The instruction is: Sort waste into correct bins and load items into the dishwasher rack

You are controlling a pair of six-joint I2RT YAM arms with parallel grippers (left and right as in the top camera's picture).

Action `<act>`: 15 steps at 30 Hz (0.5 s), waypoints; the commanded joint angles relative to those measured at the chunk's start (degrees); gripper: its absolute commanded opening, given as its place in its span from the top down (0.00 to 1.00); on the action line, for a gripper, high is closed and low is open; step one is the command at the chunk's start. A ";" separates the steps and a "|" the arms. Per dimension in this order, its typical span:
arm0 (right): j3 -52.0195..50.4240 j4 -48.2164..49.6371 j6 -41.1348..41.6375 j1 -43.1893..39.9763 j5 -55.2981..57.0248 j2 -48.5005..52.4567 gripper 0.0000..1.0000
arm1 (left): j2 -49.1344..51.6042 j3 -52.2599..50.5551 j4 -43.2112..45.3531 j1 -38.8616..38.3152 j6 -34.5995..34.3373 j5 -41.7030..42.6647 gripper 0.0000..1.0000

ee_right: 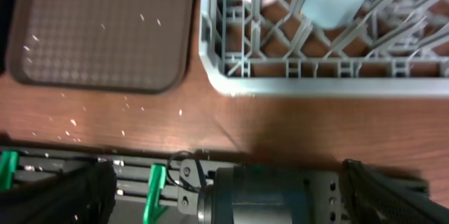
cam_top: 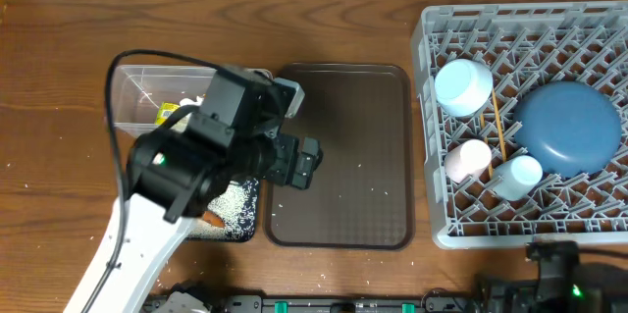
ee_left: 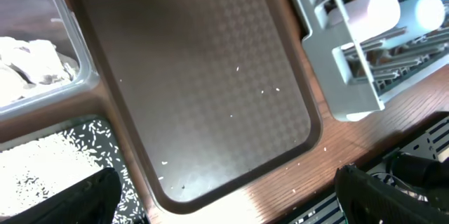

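Left of the brown serving tray, toward the far side, sits the clear tub. The yellow-green snack wrapper lies inside it, and the left wrist view shows the crumpled white tissue in it as well. The black tray lies just beside the serving tray's near left corner. It holds a heap of rice grains, and the carrot lies at its near edge, partly under the left arm. That arm reaches across both bins. The left gripper hangs above the serving tray's left edge, its fingers spread wide with nothing between them. A few stray grains dot the serving tray, and more lie on the table just in front of it.

Right of the serving tray, close but apart from it, stands the dishwasher rack. In the rack, on the side nearest the serving tray, the white bowl rests toward the far side and the white cup with pink inside lies nearer the robot. The chopsticks run just right of these two. Next comes the light blue cup. The dark blue plate is farthest from the serving tray.

The right gripper is low over the table's near edge, right of the serving tray and in front of the rack. Its fingers are wide apart and hold nothing.
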 commanded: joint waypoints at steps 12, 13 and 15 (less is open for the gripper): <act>-5.14 -0.07 1.01 0.52 -1.53 0.37 0.01 | -21.88 -0.44 0.02 8.57 -0.04 -0.74 0.00; -5.14 -0.07 1.01 0.52 -1.53 0.37 0.01 | -23.15 -0.79 0.04 10.23 -0.04 -0.74 0.00; -5.14 -0.07 1.01 0.52 -1.53 0.37 0.01 | -25.97 -2.03 0.02 13.53 -0.04 -0.74 0.00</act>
